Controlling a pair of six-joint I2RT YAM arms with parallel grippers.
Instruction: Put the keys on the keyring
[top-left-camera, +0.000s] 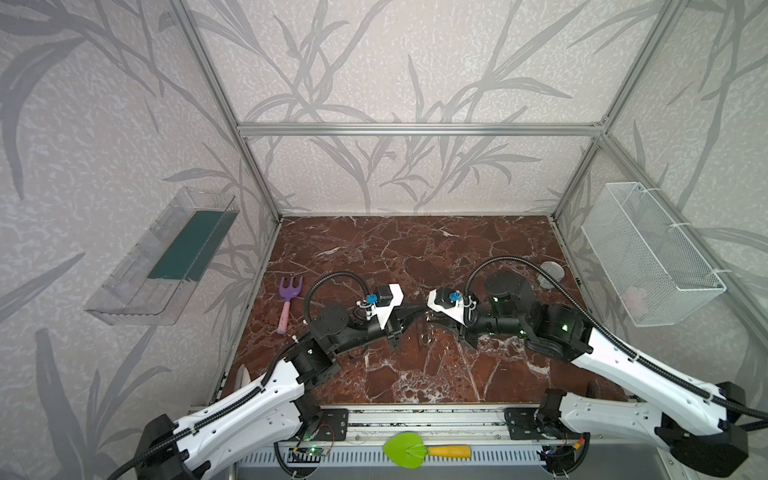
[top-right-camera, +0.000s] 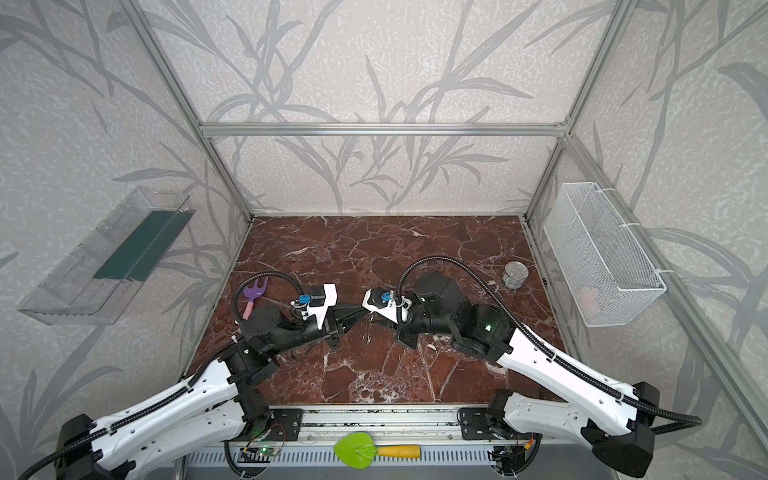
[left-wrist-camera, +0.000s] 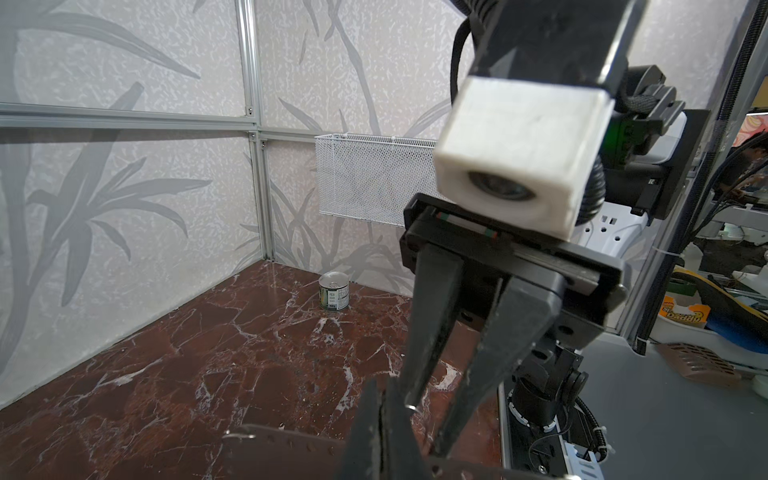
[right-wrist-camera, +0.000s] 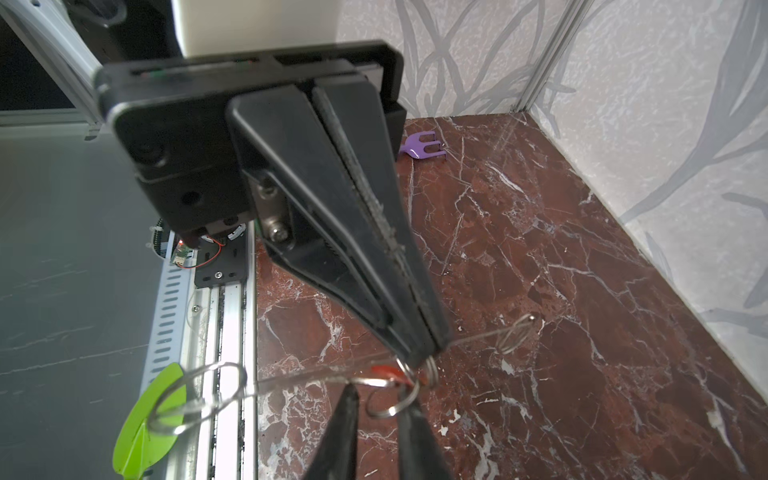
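Both grippers meet tip to tip above the middle of the marble table (top-left-camera: 415, 257). My left gripper (right-wrist-camera: 419, 353) is shut on the keyring (left-wrist-camera: 282, 442), a flat see-through strip with a row of small holes (right-wrist-camera: 316, 370) carrying wire loops (right-wrist-camera: 195, 395). The keys' red tag (right-wrist-camera: 384, 370) and a small silver ring (right-wrist-camera: 388, 409) hang right at the left fingertips. My right gripper (right-wrist-camera: 380, 415) faces them with its jaws a little apart. That small ring lies between its fingers (right-wrist-camera: 345, 428). In both top views the key is too small to make out.
A purple toy rake (top-left-camera: 289, 291) lies at the left edge of the table. A tin can (top-right-camera: 515, 274) stands at the back right. A white mesh basket (top-left-camera: 648, 249) hangs on the right wall and a clear shelf (top-left-camera: 162, 257) on the left. A green toy trowel (top-left-camera: 409, 449) rests on the front rail.
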